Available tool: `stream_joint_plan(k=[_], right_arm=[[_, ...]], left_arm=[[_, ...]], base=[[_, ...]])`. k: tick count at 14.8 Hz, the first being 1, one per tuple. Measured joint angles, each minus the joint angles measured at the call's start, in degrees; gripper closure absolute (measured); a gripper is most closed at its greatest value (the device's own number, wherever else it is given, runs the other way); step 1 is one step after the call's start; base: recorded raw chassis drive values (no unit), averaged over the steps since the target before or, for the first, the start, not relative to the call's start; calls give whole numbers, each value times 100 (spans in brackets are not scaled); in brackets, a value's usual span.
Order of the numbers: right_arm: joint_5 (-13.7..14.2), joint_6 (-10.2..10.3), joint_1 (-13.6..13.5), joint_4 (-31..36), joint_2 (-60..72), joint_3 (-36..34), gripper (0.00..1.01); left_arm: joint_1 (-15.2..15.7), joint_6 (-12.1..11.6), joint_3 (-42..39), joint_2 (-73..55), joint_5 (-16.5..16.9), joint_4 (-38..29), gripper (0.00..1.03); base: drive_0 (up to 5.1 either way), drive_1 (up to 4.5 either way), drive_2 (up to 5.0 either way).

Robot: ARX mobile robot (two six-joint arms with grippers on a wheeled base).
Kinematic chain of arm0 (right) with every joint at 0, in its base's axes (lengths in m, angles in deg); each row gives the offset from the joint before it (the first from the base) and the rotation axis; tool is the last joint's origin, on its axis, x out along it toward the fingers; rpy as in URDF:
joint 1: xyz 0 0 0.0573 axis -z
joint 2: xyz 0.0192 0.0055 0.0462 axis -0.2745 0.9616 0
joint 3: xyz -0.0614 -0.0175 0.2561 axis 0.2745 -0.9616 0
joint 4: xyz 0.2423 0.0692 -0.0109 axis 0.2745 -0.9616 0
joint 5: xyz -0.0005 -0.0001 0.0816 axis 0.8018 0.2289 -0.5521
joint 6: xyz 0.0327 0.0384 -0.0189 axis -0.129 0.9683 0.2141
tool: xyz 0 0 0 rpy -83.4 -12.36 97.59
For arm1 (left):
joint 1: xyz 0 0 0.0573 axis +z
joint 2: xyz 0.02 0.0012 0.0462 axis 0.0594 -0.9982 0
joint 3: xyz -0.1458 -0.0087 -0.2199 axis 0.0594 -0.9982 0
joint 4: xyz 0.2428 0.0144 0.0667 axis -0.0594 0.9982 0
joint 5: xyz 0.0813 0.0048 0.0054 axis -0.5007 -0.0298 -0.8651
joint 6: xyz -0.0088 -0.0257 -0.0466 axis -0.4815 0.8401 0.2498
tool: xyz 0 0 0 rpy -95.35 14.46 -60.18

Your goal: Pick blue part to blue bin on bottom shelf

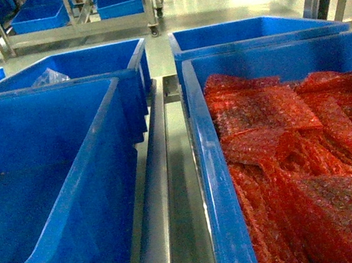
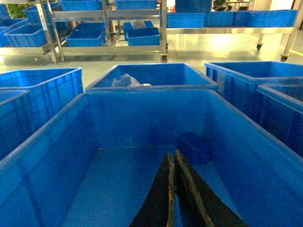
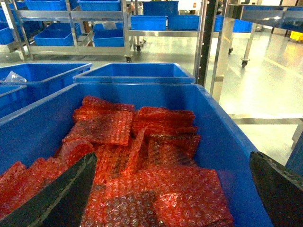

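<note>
In the left wrist view a small dark blue part (image 2: pixel 194 147) lies on the floor of a large blue bin (image 2: pixel 57 137), at its far right corner. My left gripper (image 2: pixel 173 154) is shut and empty, its tips just short of the part and slightly left of it. My right gripper (image 3: pixel 173 161) stands wide open over a bin (image 3: pixel 227 142) filled with red bubble wrap (image 3: pixel 142 156), holding nothing. A steel rack stands across the floor, and its bottom shelf (image 1: pixel 76 30) carries blue bins (image 1: pixel 40 18). Neither gripper shows in the head view.
More blue bins (image 1: pixel 83 69) stand behind and beside the two near ones; one holds a clear plastic bag (image 1: pixel 49 77). A steel rail (image 1: pixel 167 194) runs between the near bins. Rack posts (image 3: pixel 215 47) rise at the right, with open floor (image 3: pixel 270 80) beyond.
</note>
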Motion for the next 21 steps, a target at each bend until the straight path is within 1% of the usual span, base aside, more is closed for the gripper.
stream_joint_plan(k=[2,7,8,10,12,13,14,15,16,20,21], right_arm=[[0,2,0,0,0,0,3],[0,0,0,0,0,0,3],[0,0,0,0,0,0,3],[0,0,0,2,0,0,3],[0,2,0,0,0,0,3],[0,2,0,-4,0,0,3],[0,0,0,2,0,0,3],[-2,0,0,11,0,0,3],[0,0,0,2,0,0,3],[0,2,0,2,0,0,3],[0,0,0,2,0,0,3]], left_arm=[[2,0,-2,433,2,466,101],[2,0,-2,1252,2,1222,101],[2,0,-2,1587,2,1515,101],[2,0,-2,2363,2,2310,101],[2,0,-2,2546,4,2542,101],[2,-4,0,3077,17,3338,101],[2,2,0,3392,-7,3477,101],[2,2,35,3399,-17,3355,101],[4,2,2,3399,-2,3473,101],[4,2,0,3399,2,3434,101],[4,4,0,3399,0,3436,91]], base=[[0,0,0],[0,0,0],[0,0,0],[0,0,0],[0,0,0],[0,0,0],[0,0,0],[0,0,0],[0,0,0],[0,0,0],[0,0,0]])
